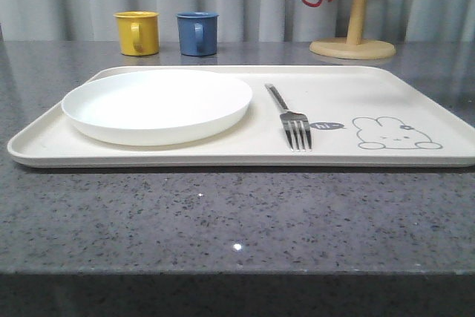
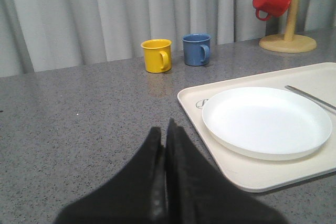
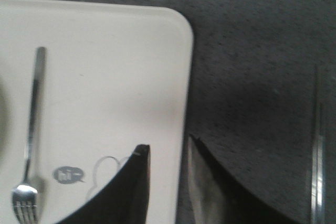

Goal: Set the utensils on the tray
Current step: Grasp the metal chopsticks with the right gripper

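Chopsticks [image 3: 317, 161] lie on the counter just beside the tray [image 3: 105, 30] (fork [image 1: 291, 118] and plate [image 1: 157, 103] aboard); right gripper [image 3: 167, 153], fingers spread, should straddle them squarely; left gripper [image 2: 165, 145] pressed together

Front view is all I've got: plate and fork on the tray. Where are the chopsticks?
Observer: Right wrist view has the chopsticks lying on the table, past the right rim of the tray.
Operator: Right pincer state?
Observer: The right pincer is open and empty, with the tray's right rim between its fingers.
Operator: Left one?
Observer: The left pincer is shut, holding nothing, over the table left of the tray.
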Motion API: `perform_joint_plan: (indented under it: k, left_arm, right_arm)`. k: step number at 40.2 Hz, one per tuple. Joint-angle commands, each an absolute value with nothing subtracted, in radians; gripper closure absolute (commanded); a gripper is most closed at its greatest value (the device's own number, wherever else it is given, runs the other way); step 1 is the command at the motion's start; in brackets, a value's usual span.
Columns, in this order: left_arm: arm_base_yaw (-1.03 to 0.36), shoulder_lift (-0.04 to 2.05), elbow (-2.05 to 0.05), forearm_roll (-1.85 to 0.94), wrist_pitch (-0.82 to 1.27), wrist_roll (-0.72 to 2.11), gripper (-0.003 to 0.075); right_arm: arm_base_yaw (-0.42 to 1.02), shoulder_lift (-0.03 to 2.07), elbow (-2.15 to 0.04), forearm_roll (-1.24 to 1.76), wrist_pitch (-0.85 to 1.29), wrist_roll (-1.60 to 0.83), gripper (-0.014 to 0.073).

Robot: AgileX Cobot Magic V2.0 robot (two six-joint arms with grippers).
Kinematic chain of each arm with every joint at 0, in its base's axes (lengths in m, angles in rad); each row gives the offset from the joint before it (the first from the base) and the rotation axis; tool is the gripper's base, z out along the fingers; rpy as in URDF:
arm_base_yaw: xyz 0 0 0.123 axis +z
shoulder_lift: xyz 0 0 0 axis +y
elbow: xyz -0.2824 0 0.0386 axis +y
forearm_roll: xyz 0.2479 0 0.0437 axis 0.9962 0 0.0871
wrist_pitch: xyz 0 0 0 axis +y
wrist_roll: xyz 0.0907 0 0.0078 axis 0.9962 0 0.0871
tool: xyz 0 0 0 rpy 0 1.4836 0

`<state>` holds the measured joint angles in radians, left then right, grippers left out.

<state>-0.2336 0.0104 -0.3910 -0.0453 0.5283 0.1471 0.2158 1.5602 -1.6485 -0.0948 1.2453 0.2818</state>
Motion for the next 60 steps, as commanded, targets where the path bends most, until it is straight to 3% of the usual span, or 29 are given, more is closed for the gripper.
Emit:
perform_joint_plan:
  k: [1, 5, 20, 51, 54, 60]
  left_arm:
    - [-0.232, 0.022, -0.414, -0.055, 0.445, 0.140, 0.0738]
    - [-0.232, 0.022, -0.414, -0.055, 0.445, 0.140, 0.0738]
    - [-0.232, 0.022, -0.414, -0.055, 0.445, 0.140, 0.0738]
    - [-0.232, 0.022, -0.414, -0.055, 0.445, 0.140, 0.0738]
    - [-0.232, 0.022, -0.414, -0.055, 0.445, 0.140, 0.0738]
    - [-0.232, 0.022, -0.414, -0.055, 0.445, 0.140, 0.0738]
  right_arm:
    - [0.134, 1.477, -1.590, -0.114, 1.317, 0.222, 0.0314]
    - [0.031, 1.443, -1.483, -0.112, 1.275, 0.185, 0.0262]
    - [-0.188, 1.450, -1.304, -0.054, 1.131, 0.027, 0.0265]
    - [-0.201, 1.648, -1.304, -0.032, 1.072, 0.006, 0.0267]
    - [-0.201, 1.648, -1.304, -0.028, 1.076, 0.006, 0.0302]
    - [-0.201, 1.655, -1.304, -0.029, 1.094, 0.006, 0.0458]
